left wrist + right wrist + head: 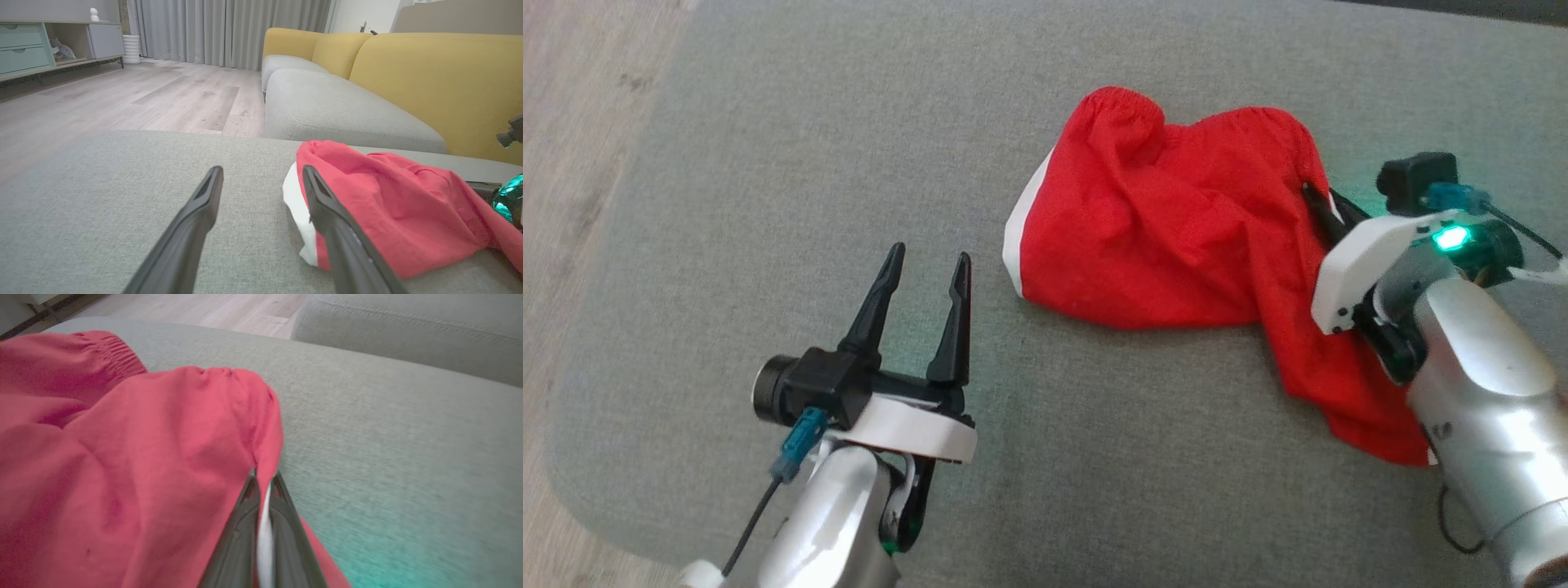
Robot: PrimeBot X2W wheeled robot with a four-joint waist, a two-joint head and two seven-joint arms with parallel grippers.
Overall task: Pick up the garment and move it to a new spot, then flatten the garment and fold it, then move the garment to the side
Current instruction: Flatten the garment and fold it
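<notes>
In the head view the red garment [1176, 237] lies crumpled right of centre on the grey cushion [768, 163]. Bare fabric runs left to the cushion's rounded edge, where the left gripper [930, 255] hovers with jaws spread. In the left wrist view the garment's white trim sits just beside one finger, and its far end is cut off. In the right wrist view the right gripper [264, 475] is pinched on a garment fold, with its fingertips partly buried in cloth.

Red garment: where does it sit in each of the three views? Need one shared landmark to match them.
Head view: red garment right of centre, trailing to the lower right.
Left wrist view: lower right, partly behind one finger of the open left gripper.
Right wrist view: left half, its edge pinched in the right gripper at bottom centre.
Shared landmark: the grey cushion under it.
</notes>
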